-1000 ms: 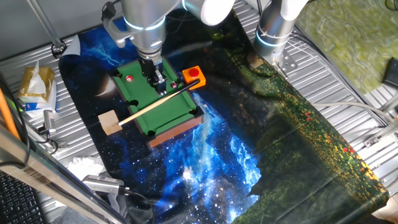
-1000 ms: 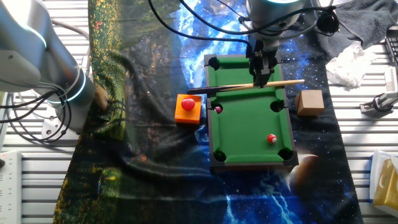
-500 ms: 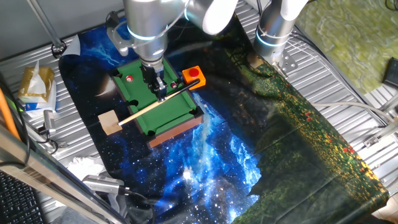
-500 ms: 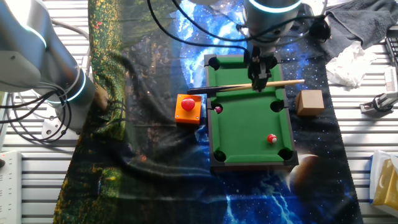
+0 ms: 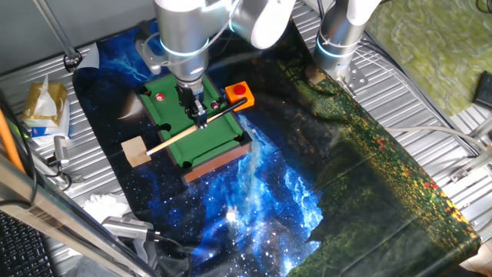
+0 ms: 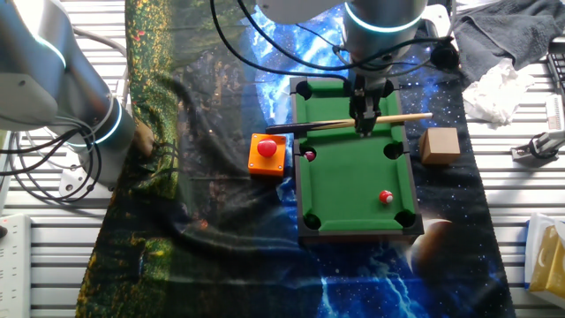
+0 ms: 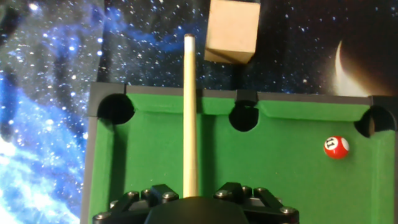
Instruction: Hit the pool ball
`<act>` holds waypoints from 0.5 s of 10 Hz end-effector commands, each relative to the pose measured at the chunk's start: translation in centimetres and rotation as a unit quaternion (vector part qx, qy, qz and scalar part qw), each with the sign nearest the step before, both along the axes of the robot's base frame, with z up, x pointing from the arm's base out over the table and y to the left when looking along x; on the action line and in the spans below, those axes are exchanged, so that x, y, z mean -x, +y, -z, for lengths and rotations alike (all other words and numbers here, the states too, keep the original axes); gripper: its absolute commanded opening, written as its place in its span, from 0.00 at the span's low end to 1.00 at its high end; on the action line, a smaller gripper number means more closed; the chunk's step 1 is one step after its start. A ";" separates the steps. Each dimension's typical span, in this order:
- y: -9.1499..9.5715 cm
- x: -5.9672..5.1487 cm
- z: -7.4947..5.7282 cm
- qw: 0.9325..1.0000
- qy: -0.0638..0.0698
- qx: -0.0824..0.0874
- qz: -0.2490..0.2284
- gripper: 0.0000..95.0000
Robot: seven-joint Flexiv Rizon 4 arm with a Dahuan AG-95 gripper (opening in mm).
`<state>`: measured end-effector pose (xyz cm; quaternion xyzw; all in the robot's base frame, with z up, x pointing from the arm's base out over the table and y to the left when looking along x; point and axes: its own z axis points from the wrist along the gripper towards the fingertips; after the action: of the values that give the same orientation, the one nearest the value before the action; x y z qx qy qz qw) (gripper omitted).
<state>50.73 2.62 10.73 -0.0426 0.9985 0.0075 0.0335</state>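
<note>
The hand point(image 6: 365, 124) is open above the cue point(image 6: 349, 124), which is lying crosswise; the pool ball point(image 6: 386, 197) is sitting well aside, toward the far corner pocket.

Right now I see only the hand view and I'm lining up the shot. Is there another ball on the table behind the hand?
Observer: Yes. A darker red ball sits at the side pocket of the green table, on the rail next to an orange button box.
Operator: Where does the cue end on that side?
Observer: The cue has a dark end that overhangs that same rail and stops close to the button box.
</note>
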 end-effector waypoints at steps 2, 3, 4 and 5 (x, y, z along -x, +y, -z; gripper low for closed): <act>0.0 0.1 1.3 1.000 -0.003 0.002 0.003 0.40; 0.0 0.1 1.5 1.000 -0.003 0.002 0.003 0.40; 0.1 0.2 1.8 1.000 -0.003 0.003 0.004 0.40; 0.2 0.2 2.0 1.000 -0.004 0.003 0.006 0.40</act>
<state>50.45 2.90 8.67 -0.0364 0.9987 0.0057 0.0360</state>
